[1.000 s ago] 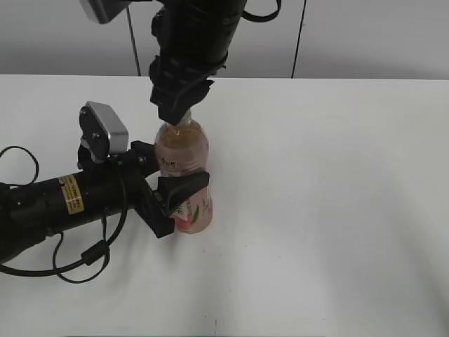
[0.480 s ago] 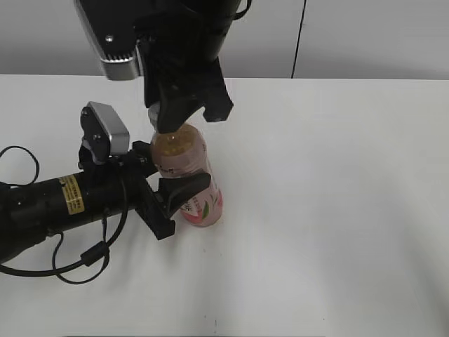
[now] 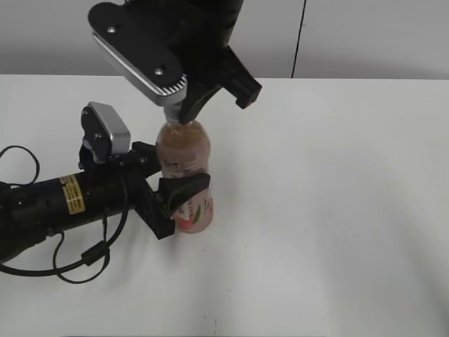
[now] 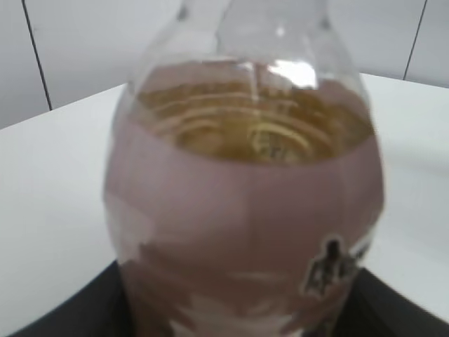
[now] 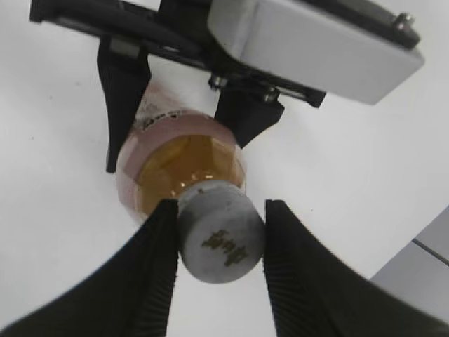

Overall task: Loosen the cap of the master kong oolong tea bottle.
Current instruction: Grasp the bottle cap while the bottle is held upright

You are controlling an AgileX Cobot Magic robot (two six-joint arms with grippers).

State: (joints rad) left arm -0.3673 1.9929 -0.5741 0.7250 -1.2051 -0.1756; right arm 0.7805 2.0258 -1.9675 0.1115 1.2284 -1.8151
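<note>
Bottle (image 3: 184, 175) of Master Kong oolong tea standing upright on the white surface (image 3: 337, 210), left of centre in the exterior view, held at two heights. Your left tool (image 3: 168, 191) reaches in from the left and is pressed onto the labelled body, one finger behind the bottle and one in front. The left wrist view is filled by the bottle's shoulder and the tea line, so contact shows only as dark finger edges at the bottom corners.

Your right tool (image 5: 217, 232) comes down from above. In the right wrist view the cap (image 5: 221, 230) sits between the two ribbed fingers (image 5: 151, 274). The left finger touches its side. The right finger touches it too, so the pinch looks complete. In the exterior view the cap is partly hidden behind the right tool and wrist camera housing.

Hazards, as judgements:
- Cap slip. If the pinch is too light, a wrist turn would likely spin the fingers around the smooth cap without loosening it.
- Body rotation. If the lower clamp is too light, the whole bottle may turn with the cap, and the thread would stay tight.
- Tipping. A sideways pull at the neck, well above the lower grasp, could lever the bottle off its base.
- Squeeze. Thin plastic may buckle under a hard clamp, and tea could well out once the seal breaks.
</note>
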